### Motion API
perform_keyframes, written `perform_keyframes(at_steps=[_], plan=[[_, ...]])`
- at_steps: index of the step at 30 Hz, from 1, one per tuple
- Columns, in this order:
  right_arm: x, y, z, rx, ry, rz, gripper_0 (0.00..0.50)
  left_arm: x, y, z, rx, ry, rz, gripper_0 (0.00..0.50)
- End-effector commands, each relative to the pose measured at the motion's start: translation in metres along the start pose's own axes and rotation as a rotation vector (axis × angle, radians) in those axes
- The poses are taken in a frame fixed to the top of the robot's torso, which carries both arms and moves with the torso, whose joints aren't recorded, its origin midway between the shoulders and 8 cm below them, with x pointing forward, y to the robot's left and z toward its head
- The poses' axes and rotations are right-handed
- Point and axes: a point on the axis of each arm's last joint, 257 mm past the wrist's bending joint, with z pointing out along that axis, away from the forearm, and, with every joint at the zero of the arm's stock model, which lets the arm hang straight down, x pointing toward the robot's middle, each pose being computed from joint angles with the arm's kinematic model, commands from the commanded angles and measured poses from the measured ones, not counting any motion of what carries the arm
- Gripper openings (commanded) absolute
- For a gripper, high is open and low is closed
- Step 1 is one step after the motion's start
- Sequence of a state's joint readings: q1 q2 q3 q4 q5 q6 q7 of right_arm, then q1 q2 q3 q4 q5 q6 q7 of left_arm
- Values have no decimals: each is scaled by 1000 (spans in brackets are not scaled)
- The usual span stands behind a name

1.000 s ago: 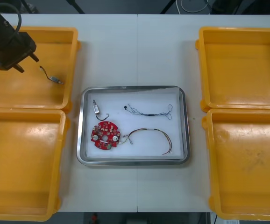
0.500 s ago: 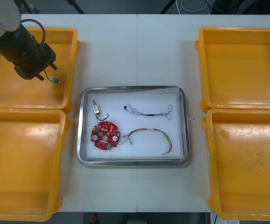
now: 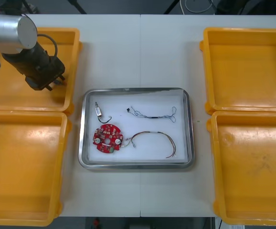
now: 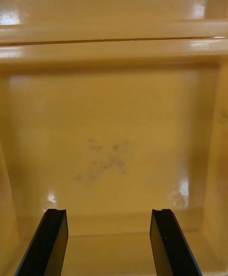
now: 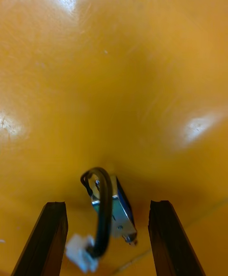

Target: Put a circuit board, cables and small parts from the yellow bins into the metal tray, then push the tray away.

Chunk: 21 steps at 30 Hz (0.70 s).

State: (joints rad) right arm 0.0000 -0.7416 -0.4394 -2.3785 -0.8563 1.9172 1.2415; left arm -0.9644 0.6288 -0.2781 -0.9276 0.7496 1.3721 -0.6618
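While the left claw point(image 3: 54, 85) hangs low in the far yellow bin point(image 3: 74, 52) to the left of the metal tray point(image 3: 190, 125), the front view hides what lies beneath it. The left wrist view fills that in: the left claw point(image 5: 107, 203) is spread wide, and between its fingers point(image 5: 52, 233), touching neither, a small metal part point(image 5: 121, 211) lies on the bin floor. A looped black cable point(image 5: 104, 204) is draped over the part and ends in a white plug point(image 5: 80, 252).

From above, the tray sits on the desk point(image 3: 138, 52) midway between the two pairs of bins. A red circuit board point(image 3: 108, 139) lies in its near-left area, and a second metal part point(image 3: 98, 110) with a short dark lead lies just beyond the board. A twisted blue and white cable point(image 3: 150, 116) stretches across the far-right part of the tray. A red and yellow cable point(image 3: 163, 135) arcs along its near-right part, one end close to the board.

Over on the tray's right, the right wrist view shows the right claw point(image 4: 109, 211) spread wide above the scuffed floor of the near right bin point(image 4: 114, 114), with nothing between its fingers point(image 4: 166, 238).
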Motion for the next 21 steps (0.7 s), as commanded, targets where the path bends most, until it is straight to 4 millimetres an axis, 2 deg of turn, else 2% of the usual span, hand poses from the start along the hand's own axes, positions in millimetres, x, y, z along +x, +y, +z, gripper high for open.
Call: perform_keyframes(at_steps=[1, 5, 7, 8, 9, 21], plan=[[0, -2, -3, -4, -11, 1, 500, -6, -27, -11, 25, -42, -46, 500], [0, -1, -2, -2, -9, -2, 500, -5, -23, -8, 10, -44, -40, 500], [1, -2, -2, 2, -8, -3, 500, -5, -22, -6, 5, -48, -35, 324], [1, -2, -1, 5, -7, -4, 500, -5, -21, -5, 2, -49, -33, 97], [1, -2, -1, 7, -6, -6, 500, -5, -21, -4, 6, -48, -33, 0], [1, -5, 2, 28, -4, -8, 500, -8, -19, -6, 15, -48, -44, 0]])
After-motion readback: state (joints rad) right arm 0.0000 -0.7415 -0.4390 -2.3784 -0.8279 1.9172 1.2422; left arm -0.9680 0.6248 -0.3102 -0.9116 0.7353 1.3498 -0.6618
